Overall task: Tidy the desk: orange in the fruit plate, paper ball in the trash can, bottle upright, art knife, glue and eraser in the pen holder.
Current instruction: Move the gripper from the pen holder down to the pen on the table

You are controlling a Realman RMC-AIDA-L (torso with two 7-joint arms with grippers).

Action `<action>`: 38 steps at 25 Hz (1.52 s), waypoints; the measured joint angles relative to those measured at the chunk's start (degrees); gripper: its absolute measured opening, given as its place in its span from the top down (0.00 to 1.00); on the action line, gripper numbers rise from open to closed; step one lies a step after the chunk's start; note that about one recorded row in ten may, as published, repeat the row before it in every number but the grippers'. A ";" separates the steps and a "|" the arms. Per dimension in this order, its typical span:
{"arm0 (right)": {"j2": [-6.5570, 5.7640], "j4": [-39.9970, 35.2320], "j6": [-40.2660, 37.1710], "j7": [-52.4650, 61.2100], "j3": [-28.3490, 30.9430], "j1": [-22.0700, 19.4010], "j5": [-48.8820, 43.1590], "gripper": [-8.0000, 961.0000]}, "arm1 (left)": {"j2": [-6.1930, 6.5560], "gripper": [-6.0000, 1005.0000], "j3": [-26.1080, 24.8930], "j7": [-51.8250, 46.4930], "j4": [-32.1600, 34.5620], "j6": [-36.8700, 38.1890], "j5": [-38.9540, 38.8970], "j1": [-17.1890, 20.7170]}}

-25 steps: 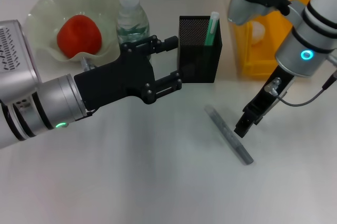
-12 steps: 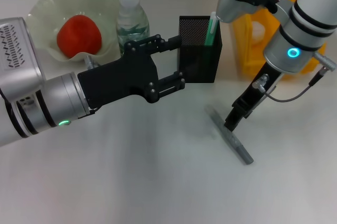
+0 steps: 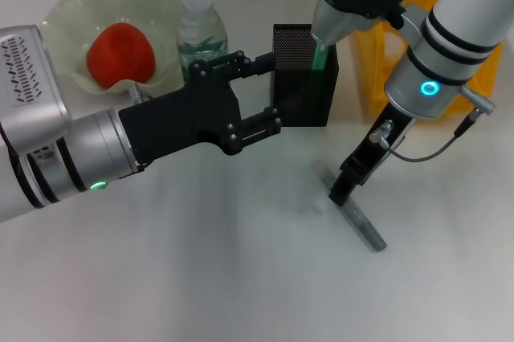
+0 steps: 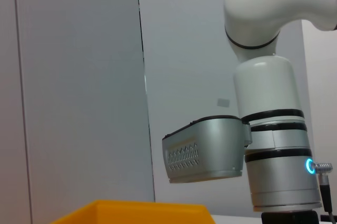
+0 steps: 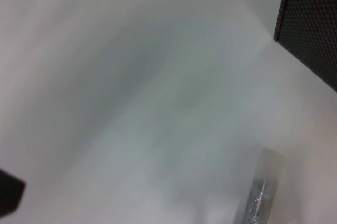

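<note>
Head view first: red-orange round orange (image 3: 120, 54) already sits in the pale green scalloped fruit plate (image 3: 68, 13), the clear green-labelled bottle (image 3: 200, 25) stands upright, and the light green glue stick (image 3: 321, 46) leans in the black mesh pen holder (image 3: 303, 77). Slim grey art knife (image 3: 353, 217) lies on the white counter (image 3: 201, 262), the right gripper (image 3: 344, 188) at its far end; its fingers are apart. Left gripper (image 3: 257, 97), spread, hovers near the holder. Eraser and paper ball are unseen. Left wrist view shows the yellow trash can (image 4: 131, 212) rim. Right wrist view shows the knife close below.
</note>
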 joint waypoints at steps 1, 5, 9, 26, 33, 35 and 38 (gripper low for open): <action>0.00 0.12 0.01 0.00 -0.01 0.02 0.06 0.51 | 0.00 0.40 0.00 0.00 0.00 -0.02 0.00 0.02; 0.00 0.22 0.02 0.00 -0.04 -0.07 0.25 0.52 | 0.00 0.40 0.00 0.02 0.00 -0.50 0.00 0.21; 0.00 0.24 0.02 -0.08 -0.07 -0.21 0.35 0.53 | 0.00 0.40 0.00 0.03 0.00 -0.92 0.00 0.21; 0.08 1.91 1.41 -0.15 -4.14 0.03 3.32 0.55 | 0.00 0.40 0.00 0.03 -0.79 -1.36 0.00 -0.33; 0.09 1.92 2.15 -0.14 -4.37 -0.29 3.94 0.56 | 0.00 0.40 0.00 0.03 -0.79 -1.35 0.00 -0.29; 0.09 1.97 2.22 -0.14 -4.39 -0.30 3.94 0.56 | 0.00 0.40 0.00 0.03 -0.79 -1.35 0.00 -0.30; 0.09 3.09 2.88 -0.32 -4.47 0.01 3.94 0.56 | 0.00 0.40 0.00 0.03 -0.79 -1.36 0.00 -0.41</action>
